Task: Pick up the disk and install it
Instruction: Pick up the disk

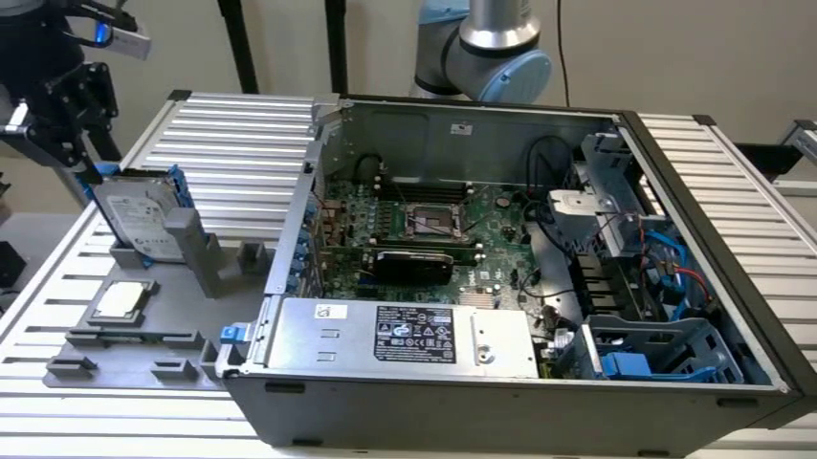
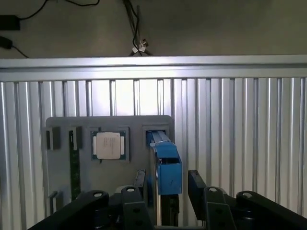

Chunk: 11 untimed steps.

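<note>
claw [image 1: 84, 158]: upper left of the exterior view, just above the disk [image 1: 138, 218]. i see it open, one finger [image 2: 140, 184] on either side of the disk's blue rail [image 2: 168, 163], with gaps showing.
disk: upright in a grey holder [image 1: 179, 320] on the ribbed counter [image 1: 236, 124], left of the open computer case [image 1: 511, 411].
small square chip [image 1: 118, 299]: flat in the holder, lower left.

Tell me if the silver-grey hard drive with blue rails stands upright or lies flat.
Upright: the silver-grey metal hard drive stands on edge in the grey plastic holder.
</note>
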Motion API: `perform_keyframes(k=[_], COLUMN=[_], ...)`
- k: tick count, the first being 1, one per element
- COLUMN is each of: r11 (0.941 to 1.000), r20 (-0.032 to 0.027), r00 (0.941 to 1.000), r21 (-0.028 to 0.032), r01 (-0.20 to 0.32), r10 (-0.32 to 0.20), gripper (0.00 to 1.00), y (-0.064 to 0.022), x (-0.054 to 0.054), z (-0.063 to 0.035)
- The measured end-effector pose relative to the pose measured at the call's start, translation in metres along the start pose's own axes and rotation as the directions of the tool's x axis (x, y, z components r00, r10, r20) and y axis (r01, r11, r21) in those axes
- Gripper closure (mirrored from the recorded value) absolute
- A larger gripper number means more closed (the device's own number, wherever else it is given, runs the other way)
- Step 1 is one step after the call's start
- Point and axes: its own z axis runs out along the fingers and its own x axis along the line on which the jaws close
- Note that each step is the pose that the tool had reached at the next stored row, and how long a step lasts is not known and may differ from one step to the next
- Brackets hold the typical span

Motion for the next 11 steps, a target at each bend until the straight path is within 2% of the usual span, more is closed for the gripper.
perform_keyframes(k=[11], r11=[1.0], r20=[0.0008], r00=[1.0], r21=[0.0], r01=[-0.004], r10=[0.004], gripper=[0.0], y=[-0.0003], x=[0.0], z=[0.0199])
